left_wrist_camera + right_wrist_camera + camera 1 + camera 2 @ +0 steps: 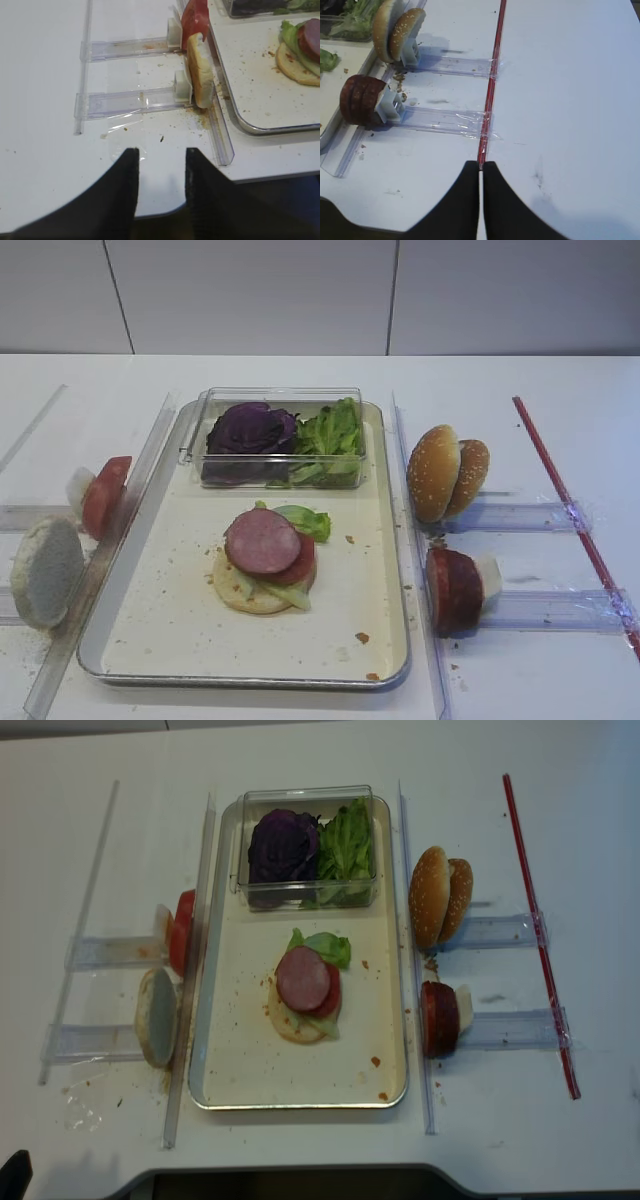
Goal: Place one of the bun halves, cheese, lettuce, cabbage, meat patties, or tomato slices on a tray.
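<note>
The cream tray holds a stack: a pale bun half, lettuce, a tomato slice and a meat patty on top. A clear box on the tray holds purple cabbage and more lettuce. Sesame bun halves and meat patties stand on edge to the right. Tomato slices and a pale bun half stand to the left. Cheese is out of view. My right gripper is shut and empty over bare table. My left gripper is open and empty, short of the pale bun half.
Clear plastic racks and long rails flank the tray on both sides. A red strip runs along the table straight ahead of the right gripper. The table's front edge lies close to the left gripper.
</note>
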`<state>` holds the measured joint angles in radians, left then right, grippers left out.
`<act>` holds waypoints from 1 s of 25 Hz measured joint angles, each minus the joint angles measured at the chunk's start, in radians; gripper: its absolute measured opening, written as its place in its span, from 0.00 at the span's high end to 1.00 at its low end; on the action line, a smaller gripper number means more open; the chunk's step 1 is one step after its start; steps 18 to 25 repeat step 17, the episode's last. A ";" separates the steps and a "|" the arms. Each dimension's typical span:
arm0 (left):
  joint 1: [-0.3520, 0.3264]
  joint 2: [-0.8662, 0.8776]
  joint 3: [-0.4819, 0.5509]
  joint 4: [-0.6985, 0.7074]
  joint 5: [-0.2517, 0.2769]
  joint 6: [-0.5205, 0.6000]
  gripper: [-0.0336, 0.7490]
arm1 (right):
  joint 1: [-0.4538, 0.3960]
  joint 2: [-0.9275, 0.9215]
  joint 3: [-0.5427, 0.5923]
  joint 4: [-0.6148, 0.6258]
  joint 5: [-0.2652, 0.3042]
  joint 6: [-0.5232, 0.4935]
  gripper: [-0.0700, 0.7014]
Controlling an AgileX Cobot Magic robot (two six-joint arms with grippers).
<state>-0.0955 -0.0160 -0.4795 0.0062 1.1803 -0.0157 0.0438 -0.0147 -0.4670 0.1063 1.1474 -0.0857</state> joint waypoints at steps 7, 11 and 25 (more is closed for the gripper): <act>0.000 0.000 0.000 0.000 0.000 0.000 0.67 | 0.000 0.000 0.000 0.000 0.000 0.002 0.85; 0.000 0.000 0.000 0.000 0.000 0.000 0.67 | 0.000 0.000 0.000 0.000 0.000 0.002 0.85; 0.000 0.000 0.000 0.000 0.000 0.000 0.67 | 0.000 0.000 0.000 0.000 0.000 -0.003 0.85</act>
